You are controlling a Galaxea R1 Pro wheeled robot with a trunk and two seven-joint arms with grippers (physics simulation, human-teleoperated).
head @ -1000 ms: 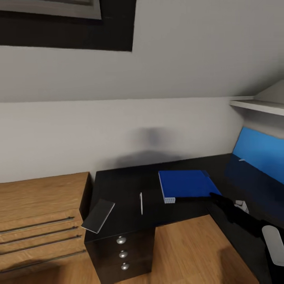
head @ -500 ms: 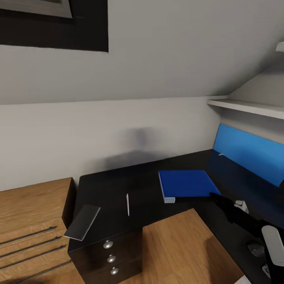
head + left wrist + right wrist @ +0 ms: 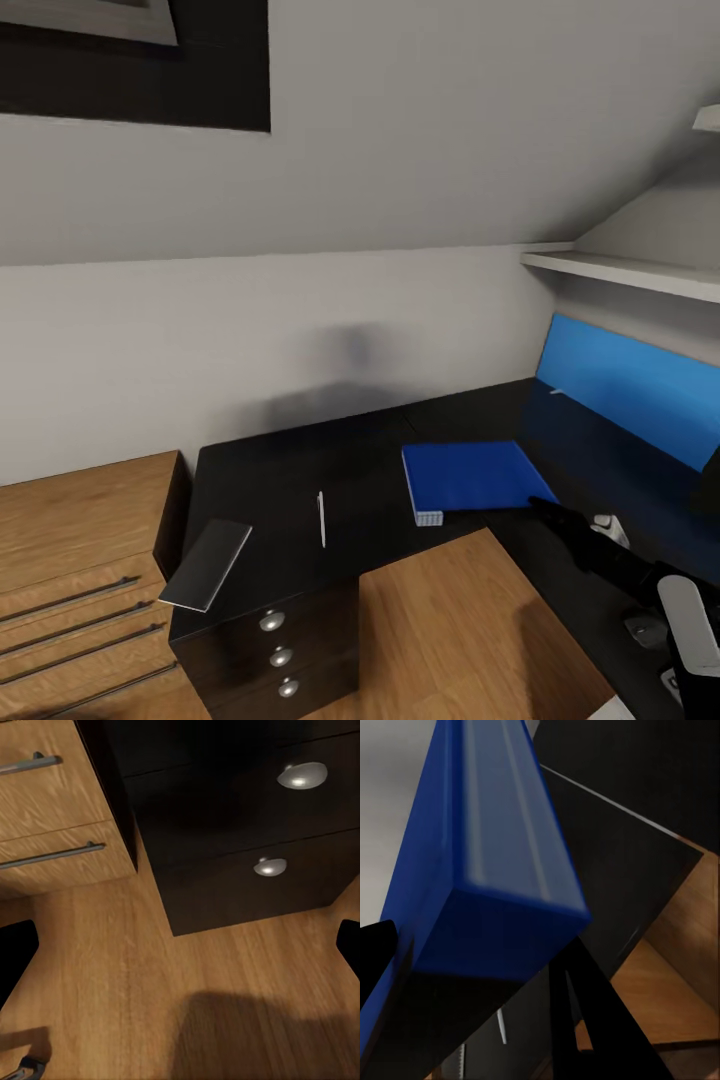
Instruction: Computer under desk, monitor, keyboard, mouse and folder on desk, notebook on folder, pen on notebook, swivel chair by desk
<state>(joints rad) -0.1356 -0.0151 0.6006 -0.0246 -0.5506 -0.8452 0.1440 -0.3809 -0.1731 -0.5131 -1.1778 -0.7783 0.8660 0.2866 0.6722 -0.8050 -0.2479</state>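
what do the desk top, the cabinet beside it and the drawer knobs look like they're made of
Desk: matte black top, likely laminate or painted board, with no grain or glare. Drawer cabinet: light wood or wood veneer, visible grain, dark slim bar handles. Drawer knobs: polished silver metal, judging by their bright highlights.

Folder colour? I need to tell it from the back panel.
Deep blue folder, clearest in the head view.

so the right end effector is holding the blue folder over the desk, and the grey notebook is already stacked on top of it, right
Not quite. The right end effector does hold the blue folder over the desk, but the grey notebook is not on it. The head view shows it lying apart at the desk's far left corner, overhanging the edge, with the pen between it and the folder.
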